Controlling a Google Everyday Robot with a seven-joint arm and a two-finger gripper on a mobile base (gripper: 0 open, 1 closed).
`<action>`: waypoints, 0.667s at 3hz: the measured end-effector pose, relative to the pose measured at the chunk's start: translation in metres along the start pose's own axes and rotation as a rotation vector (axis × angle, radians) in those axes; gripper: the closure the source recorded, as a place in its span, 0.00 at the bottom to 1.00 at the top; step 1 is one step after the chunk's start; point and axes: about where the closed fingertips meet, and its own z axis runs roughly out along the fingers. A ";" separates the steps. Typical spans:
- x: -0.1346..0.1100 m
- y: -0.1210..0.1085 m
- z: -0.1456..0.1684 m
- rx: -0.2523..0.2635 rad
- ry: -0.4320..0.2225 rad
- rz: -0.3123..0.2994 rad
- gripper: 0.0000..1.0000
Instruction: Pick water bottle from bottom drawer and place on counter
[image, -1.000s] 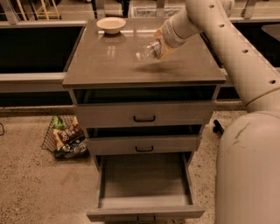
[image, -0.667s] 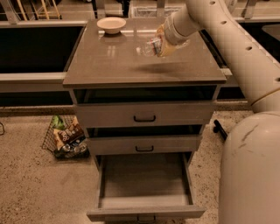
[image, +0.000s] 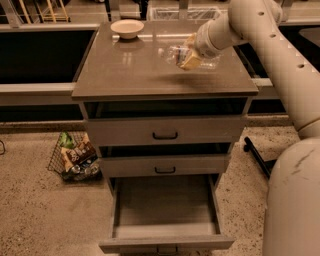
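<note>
My gripper (image: 189, 56) is over the right rear part of the counter (image: 125, 75), at the end of the cream arm that reaches in from the upper right. It is shut on the water bottle (image: 171, 53), a clear bottle held on its side and pointing left, close above the glossy counter top. The bottom drawer (image: 165, 207) is pulled wide open below, and its plain grey floor is bare.
A shallow cream bowl (image: 127, 28) sits at the counter's back left. The two upper drawers (image: 165, 131) stand slightly ajar. A wire basket of snack packets (image: 75, 157) stands on the speckled floor to the left. My own cream base (image: 295, 200) fills the right side.
My gripper with the bottle has shifted slightly right over the counter. The drawers and the bowl have not moved.
</note>
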 end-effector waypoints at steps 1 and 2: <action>0.006 0.008 0.003 -0.002 -0.059 0.130 1.00; 0.012 0.014 0.005 -0.016 -0.089 0.208 0.82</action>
